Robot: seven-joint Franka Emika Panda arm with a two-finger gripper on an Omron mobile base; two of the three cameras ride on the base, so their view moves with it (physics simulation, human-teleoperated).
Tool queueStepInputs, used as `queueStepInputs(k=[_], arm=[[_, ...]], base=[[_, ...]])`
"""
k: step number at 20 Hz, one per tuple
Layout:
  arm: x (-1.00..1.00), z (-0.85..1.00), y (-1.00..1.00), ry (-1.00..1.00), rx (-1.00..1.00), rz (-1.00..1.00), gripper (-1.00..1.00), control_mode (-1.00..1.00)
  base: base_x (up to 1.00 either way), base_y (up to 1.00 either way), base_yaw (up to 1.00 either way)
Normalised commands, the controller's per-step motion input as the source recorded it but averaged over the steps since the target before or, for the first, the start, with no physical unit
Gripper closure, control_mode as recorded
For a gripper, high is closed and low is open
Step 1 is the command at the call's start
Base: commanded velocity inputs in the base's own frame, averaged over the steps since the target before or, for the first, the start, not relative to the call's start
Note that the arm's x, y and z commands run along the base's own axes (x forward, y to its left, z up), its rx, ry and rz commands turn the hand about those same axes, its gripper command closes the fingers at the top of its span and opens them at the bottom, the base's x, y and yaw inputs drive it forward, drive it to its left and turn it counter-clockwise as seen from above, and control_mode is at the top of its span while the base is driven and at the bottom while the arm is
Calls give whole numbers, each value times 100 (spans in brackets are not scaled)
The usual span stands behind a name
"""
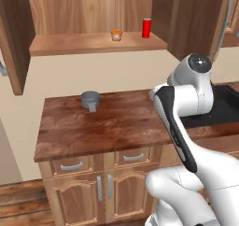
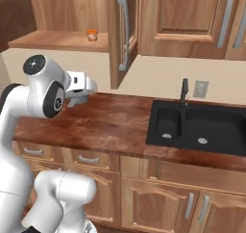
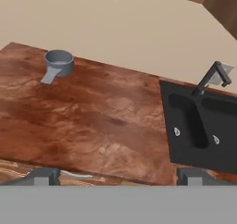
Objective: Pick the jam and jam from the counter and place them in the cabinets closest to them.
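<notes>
gripper (image 3: 118, 176) is hovering over the counter (image 3: 92, 121) with its fingertips (image 3: 44, 176) standing wide apart, gripping nothing. an orange-lidded jam jar (image 1: 116, 35) is sitting on the open cabinet shelf (image 1: 70, 44), and a red can (image 1: 146, 27) is standing near it to the right. a grey pot (image 3: 59, 63) is resting at the back of the counter, well apart from the black sink (image 3: 201, 126).

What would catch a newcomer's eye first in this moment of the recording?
Probably the red can and the small orange-lidded jar standing apart on the open cabinet shelf above the counter. Next, the grey pot alone near the counter's back edge, and the black sink to its right. The open hand hovers over the counter, holding nothing.
</notes>
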Motion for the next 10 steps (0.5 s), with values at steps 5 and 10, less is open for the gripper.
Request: queueStepInputs(k=[5,10], arm=[[0,0,0,0,0,0,-100,100],[0,0,0,0,0,0,-100,100]], base=[[-68,-49,-4],[-14,-65,-11]])
